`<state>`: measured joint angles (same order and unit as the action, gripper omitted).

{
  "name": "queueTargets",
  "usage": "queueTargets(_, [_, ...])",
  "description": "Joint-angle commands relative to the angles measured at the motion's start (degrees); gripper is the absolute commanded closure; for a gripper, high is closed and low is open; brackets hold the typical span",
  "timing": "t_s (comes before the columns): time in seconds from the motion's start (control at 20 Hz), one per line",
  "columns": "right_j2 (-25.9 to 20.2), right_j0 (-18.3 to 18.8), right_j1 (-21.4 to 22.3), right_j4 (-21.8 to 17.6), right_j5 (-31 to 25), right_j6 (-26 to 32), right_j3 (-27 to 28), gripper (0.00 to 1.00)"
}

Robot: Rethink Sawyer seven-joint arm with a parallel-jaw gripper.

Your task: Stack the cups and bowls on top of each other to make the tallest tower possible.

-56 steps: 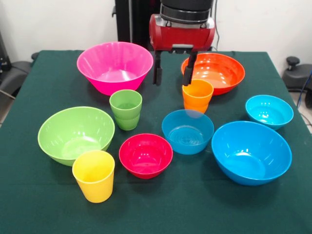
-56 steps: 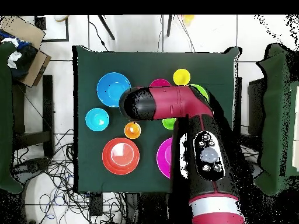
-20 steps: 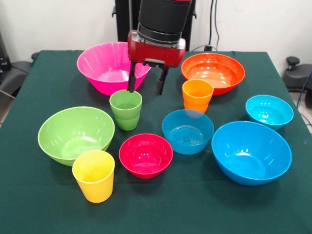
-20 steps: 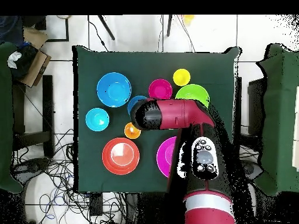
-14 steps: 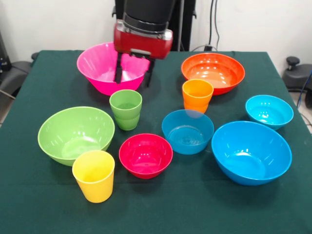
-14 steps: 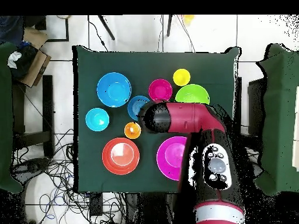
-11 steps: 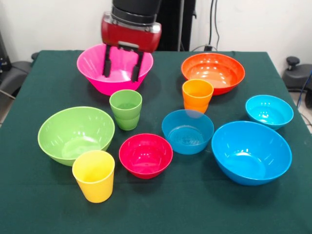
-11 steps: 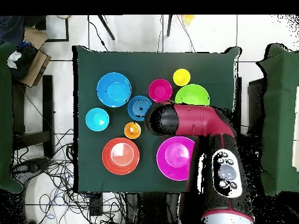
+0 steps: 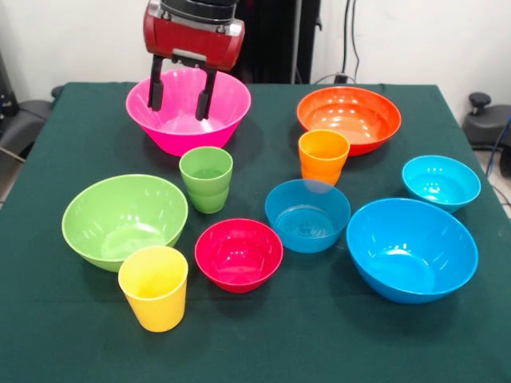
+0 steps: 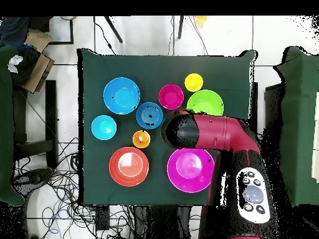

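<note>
Jaws spread wide & empty, gripper [image 9: 180, 93] hanging high over green cup, in front of pink bowl [image 9: 188, 109]; likely approach-for-pick step, nothing stacked yet; next: descend, straddle rim, close.

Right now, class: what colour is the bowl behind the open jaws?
Pink bowl, clearest in the front view.

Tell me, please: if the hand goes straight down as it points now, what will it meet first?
Most likely the green cup. The open hand hangs over it, fingers pointing down toward it; depth is uncertain, but nothing else shows between them.
</note>
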<state>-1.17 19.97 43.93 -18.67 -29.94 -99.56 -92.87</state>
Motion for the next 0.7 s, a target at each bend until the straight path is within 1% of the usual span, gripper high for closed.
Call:
queueTargets(0.05, [-5.4, -0.1, -0.9, 0.4, -1.5, -0.9, -3.6, 0.0])
queueTargets(0.4, [-5.5, -0.6, -0.4, 0.6, -3.2, -0.4, -3.3, 0.0])
queueTargets(0.7, [-7.0, -0.7, -0.5, 2.3, -3.6, -0.7, -4.5, 0.0])
